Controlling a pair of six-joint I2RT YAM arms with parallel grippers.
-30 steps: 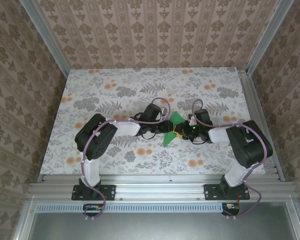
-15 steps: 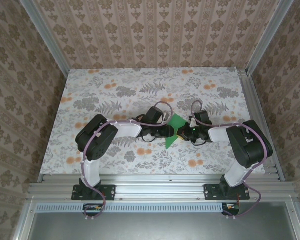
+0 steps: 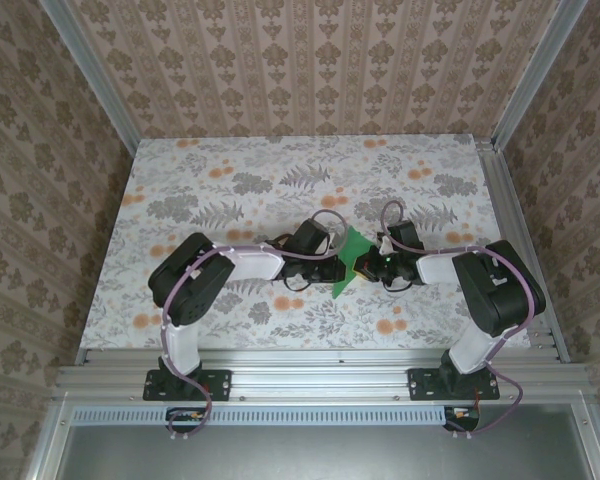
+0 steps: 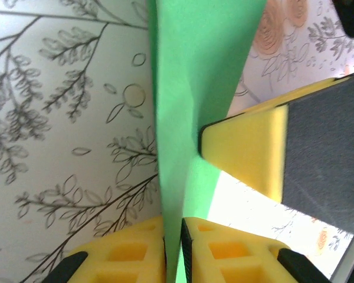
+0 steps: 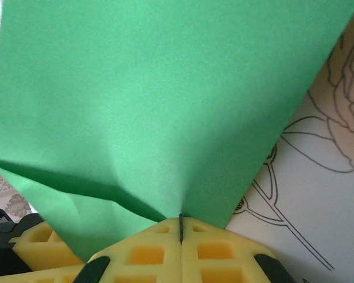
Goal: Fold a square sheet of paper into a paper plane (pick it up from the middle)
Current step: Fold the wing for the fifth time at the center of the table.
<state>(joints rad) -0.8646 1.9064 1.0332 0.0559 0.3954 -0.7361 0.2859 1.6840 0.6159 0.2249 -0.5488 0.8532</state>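
Green paper sheet (image 3: pixel 352 252) is mid-tabletop (image 3: pixel 230 190), between the 2 wrists, standing roughly on edge rather than lying flat.

Left wrist view: sheet (image 4: pixel 189 88) runs top to bottom as a narrow band with a soft crease down it. Left fingers (image 4: pixel 124 259) are still part open around its lower end, with the paper in the gap between the 2 of them, not yet pinched. 1 of the right fingers (image 4: pixel 242 153) presses the sheet's side from the right, higher up.

Right wrist view: sheet (image 5: pixel 165 106) fans upward, buckled, with a shadowed fold at lower left. Right fingers (image 5: pixel 218 253) are fully closed, with the paper's edge caught in the seam between them. A yellow left finger (image 5: pixel 41 244) sits at bottom left, partly behind the sheet.

Top view: fingers are too small and too crowded by wrists and cables to read the grip. The sheet's far edges are cut off in both wrist views. Cannot tell whether the paper touches the tabletop.
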